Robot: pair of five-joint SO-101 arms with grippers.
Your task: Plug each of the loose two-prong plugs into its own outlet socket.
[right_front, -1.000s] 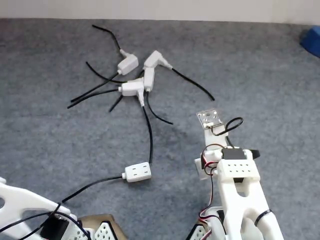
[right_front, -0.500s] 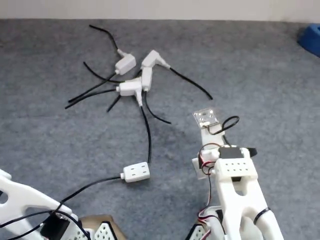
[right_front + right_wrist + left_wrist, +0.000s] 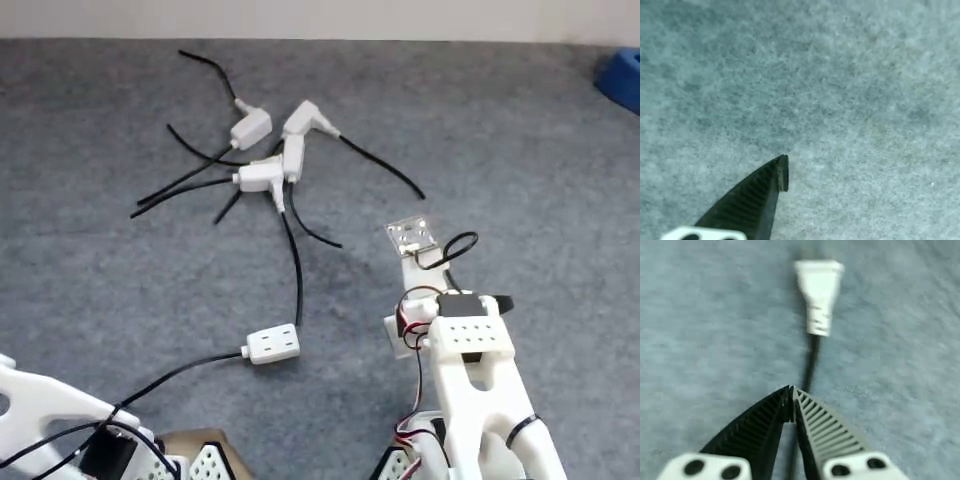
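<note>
The table is covered with a grey carpet (image 3: 120,260) of short, fuzzy pile. On it lies a white outlet socket (image 3: 273,345), a small flat rectangular block of smooth plastic with slots on its top face. A thin black cord (image 3: 298,270) goes from the socket, away from the arms, to a cluster of white plugs (image 3: 268,150) well apart from the socket. These are angular plastic pieces lying against each other, with short black cord ends spreading around them; how many plugs there are is hard to count.

A second cord (image 3: 180,372) leaves the socket's other end toward the left arm (image 3: 50,410). The left wrist view shows what the high view cuts off. The left gripper (image 3: 791,399) has black ribbed jaws, closed with their tips together, right over this second cord and near a white two-prong plug, which looks blurred there. Whether the cord is pinched between them or only passes below, I cannot tell.

The right gripper (image 3: 784,172) is over bare carpet, beside the socket on the side away from the second cord. It is open.
</note>
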